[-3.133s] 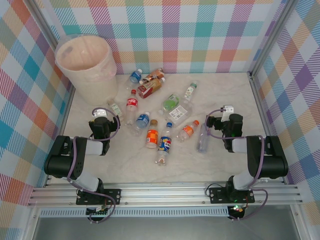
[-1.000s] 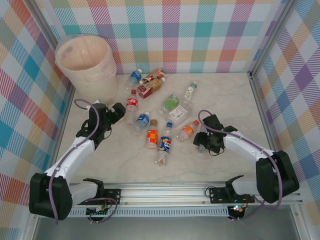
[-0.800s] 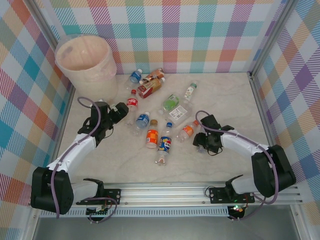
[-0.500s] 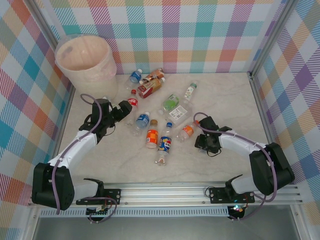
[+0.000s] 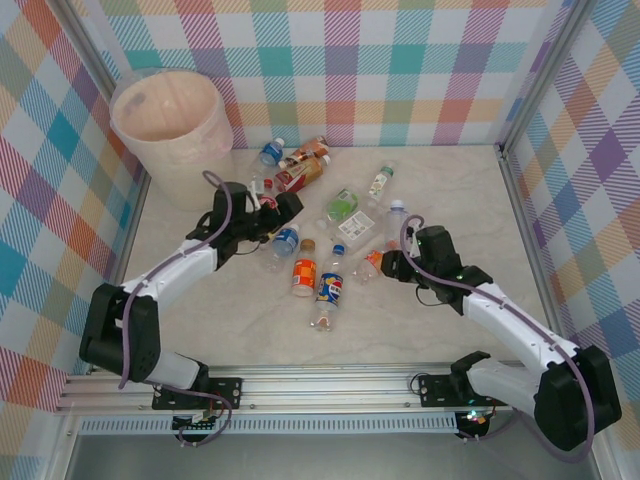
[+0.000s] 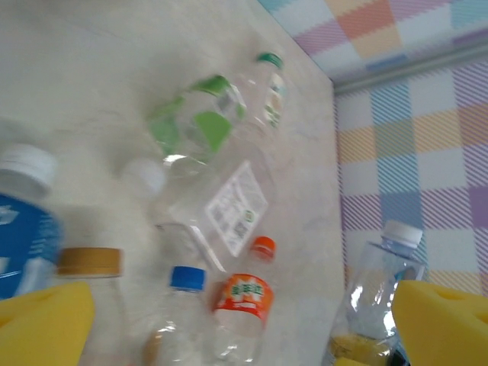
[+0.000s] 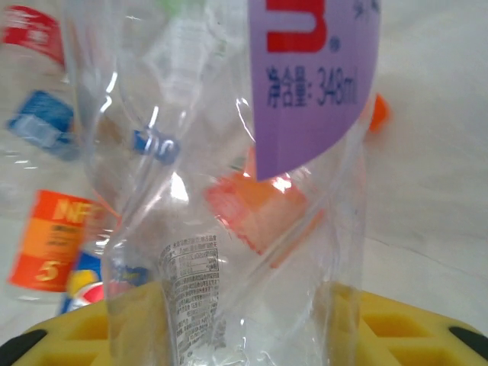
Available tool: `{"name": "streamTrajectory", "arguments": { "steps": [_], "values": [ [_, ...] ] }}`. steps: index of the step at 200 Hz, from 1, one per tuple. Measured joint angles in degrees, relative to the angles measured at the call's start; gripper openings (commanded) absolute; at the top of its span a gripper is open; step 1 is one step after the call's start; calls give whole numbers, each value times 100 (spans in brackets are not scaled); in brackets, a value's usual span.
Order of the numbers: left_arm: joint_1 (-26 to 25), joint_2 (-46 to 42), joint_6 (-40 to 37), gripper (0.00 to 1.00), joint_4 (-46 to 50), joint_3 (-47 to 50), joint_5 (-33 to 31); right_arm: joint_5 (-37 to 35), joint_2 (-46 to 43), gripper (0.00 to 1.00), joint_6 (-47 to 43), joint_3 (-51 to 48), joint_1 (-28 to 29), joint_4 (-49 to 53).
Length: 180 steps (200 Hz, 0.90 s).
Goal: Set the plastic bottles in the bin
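on the table (image 5: 455, 185) bottles (image 5: 303, 272) lie loose, bin (image 5: 190, 160) looks empty; my right gripper (image 5: 388, 263) clamps a clear bottle (image 5: 396, 228), left gripper (image 5: 272, 205) gapes.

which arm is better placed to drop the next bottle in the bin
Right: the right gripper is shut on a clear bottle. The left gripper is open and empty, though nearer the bin.

Marbled table (image 5: 452, 192) (plaid walls (image 5: 400, 70))
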State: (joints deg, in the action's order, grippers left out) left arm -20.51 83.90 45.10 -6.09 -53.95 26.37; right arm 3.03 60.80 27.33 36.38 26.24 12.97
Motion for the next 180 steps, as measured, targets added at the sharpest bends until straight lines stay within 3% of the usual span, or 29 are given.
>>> {"name": "streamTrajectory", "arguments": {
  "steps": [51, 87, 140, 180],
  "values": [
    [-549, 835, 490, 100, -1410, -461, 785, 1464, 382, 46, -278, 197, 24, -1207],
    [-789, 1056, 625, 100, -1834, -737, 1014, 2050, 894, 47, -273, 566, 122, -1471],
    [-1156, 1056, -24, 99, -667, -1451, 339, 2409, 1329, 48, -299, 988, 260, -1537],
    [-1207, 1088, -278, 76, 166, -1875, 24, 2404, 1532, 49, -544, 1373, 367, -1241]
  ]
}}
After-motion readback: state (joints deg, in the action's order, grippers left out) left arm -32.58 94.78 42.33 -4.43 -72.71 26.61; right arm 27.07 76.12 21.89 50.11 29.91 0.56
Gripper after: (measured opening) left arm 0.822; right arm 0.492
